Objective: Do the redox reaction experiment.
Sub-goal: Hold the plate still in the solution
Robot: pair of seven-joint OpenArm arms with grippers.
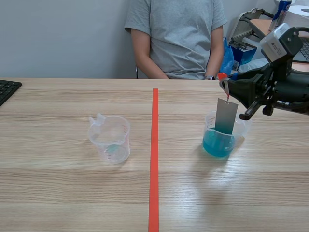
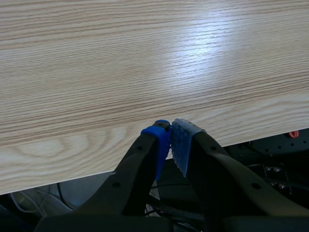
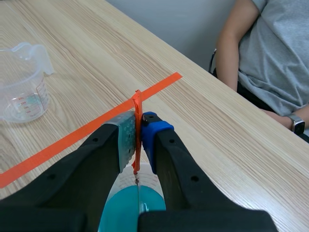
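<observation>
hanging upright, long axis vertical, the grey metal strip (image 1: 226, 116) dips into the beaker (image 1: 217, 145) of blue liquid; the right gripper (image 1: 227, 88), level above it, pinches its red cord (image 3: 137, 104); the left gripper (image 2: 170, 140), pressed together empty, sits at the table edge (image 2: 96, 170).

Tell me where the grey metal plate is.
Scene view, right of the tape line: the metal plate hangs by a red string from the right hand, its lower end in the blue-liquid beaker.

plate (image 1: 226, 116) in right beaker (image 1: 219, 143), second beaker (image 1: 110, 138) left
</observation>
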